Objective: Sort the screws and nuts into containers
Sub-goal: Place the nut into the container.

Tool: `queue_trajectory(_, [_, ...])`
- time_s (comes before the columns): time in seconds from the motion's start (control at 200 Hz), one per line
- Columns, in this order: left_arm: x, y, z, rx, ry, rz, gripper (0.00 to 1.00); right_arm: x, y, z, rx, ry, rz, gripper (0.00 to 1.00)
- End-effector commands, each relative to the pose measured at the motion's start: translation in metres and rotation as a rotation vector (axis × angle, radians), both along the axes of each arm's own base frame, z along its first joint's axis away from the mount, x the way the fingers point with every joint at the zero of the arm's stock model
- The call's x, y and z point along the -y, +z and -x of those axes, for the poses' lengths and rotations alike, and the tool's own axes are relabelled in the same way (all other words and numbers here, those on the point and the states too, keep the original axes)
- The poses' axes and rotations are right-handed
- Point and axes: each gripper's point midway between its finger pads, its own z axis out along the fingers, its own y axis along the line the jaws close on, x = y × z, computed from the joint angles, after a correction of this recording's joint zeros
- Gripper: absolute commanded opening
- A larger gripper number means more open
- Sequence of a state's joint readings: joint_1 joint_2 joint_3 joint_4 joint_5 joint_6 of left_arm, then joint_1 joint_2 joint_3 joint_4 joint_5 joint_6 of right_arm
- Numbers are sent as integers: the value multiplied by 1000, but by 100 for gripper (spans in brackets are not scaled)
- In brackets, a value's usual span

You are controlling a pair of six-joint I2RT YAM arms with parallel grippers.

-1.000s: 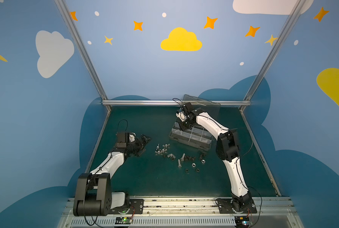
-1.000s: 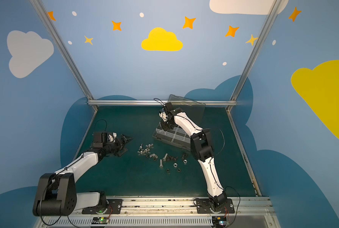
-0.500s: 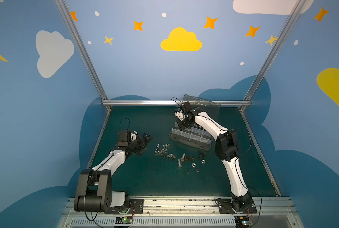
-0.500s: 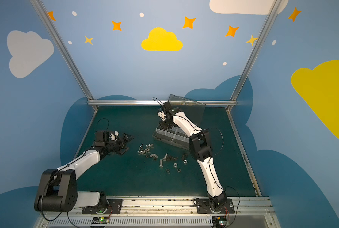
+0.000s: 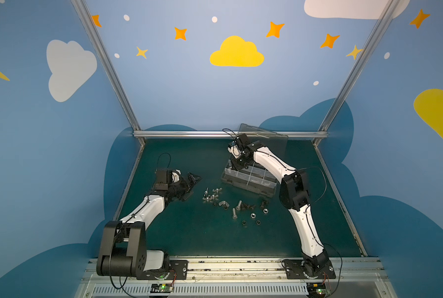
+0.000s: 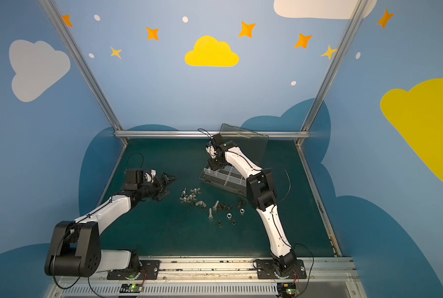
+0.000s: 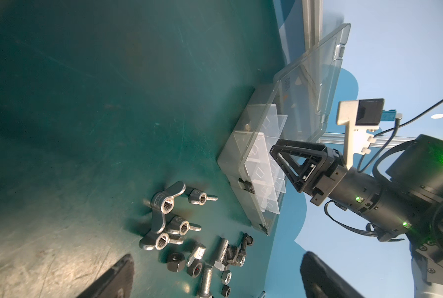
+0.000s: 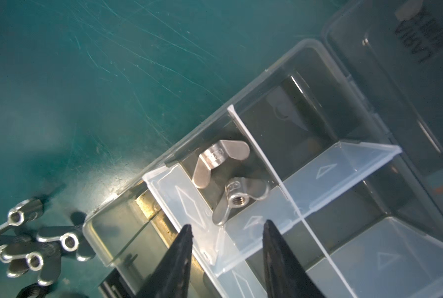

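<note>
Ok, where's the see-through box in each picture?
Top view: box on the green table, slightly right of middle.
Top view: box in the same place on the table.
Left wrist view: box, lid up, just past the winged pieces.
Right wrist view: box close up, in front of the right claw.
Shared landmark: the silver winged pieces heaped beside it, in all four.

Blue walls [image 5: 189, 98] close in the dark green desk [image 5: 210, 240] on three sides, painted with a yellow cloud [image 5: 236, 53], a white cloud [image 5: 69, 68] and orange stars [image 5: 180, 33]. Aluminium posts [image 5: 107, 67] rise from the desk's far corners, joined by a rail [image 5: 215, 133] along its far edge. The desk's surface shows fine scratches.
</note>
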State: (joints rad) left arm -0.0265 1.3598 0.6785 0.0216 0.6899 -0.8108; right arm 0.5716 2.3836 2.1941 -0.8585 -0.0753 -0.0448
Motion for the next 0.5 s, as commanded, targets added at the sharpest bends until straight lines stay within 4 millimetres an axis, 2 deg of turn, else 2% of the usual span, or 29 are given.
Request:
queue_trajectory(0.0, [1,2,-2,7,-12,-11,100,0,22,2,35,14,-3,45])
queue_trajectory(0.215, [2,5,-3,9,-11,6,100,0,58,24,50,69,-69,48])
queue_trajectory(0.31, [3,7,-2,8,-9,18,100,-1,74,43,40,87,-117,49])
queue_trajectory(0.496, [2,15,0,18,-7,15,100,3,84,87,-2,108,-134,51])
